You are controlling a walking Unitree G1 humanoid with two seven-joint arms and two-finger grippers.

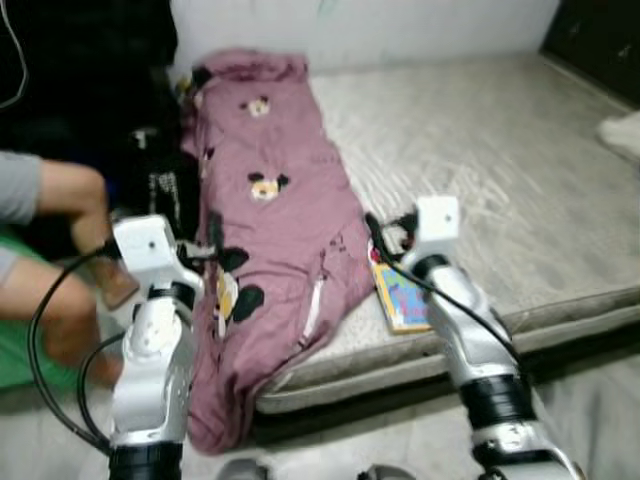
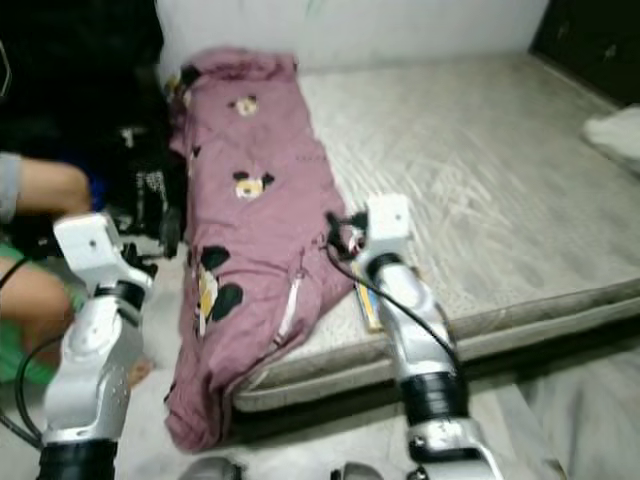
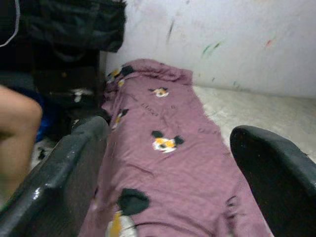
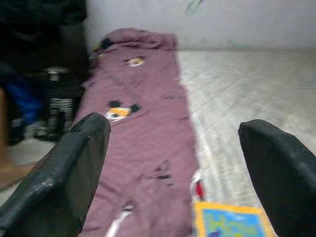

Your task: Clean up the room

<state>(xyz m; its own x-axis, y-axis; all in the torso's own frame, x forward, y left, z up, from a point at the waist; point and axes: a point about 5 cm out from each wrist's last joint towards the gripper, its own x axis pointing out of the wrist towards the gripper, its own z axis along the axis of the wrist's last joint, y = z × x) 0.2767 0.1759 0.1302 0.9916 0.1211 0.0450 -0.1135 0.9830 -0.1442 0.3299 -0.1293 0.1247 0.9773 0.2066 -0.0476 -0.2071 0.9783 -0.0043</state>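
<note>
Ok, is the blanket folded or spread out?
Spread out, unfolded: the blanket lies lengthwise along the mattress edge, its near end hanging over toward the floor.

A: What lies on the bed (image 2: 480, 170)?
B: A mauve blanket (image 2: 250, 220) with cartoon mouse prints, stretched along its left side and drooping over the front edge toward the floor.
A: And the arms?
B: The right arm (image 2: 405, 310) reaches over the mattress beside a colourful book (image 2: 364, 300); the left arm (image 2: 95, 340) is raised near a person's knee (image 2: 30, 290).
</note>
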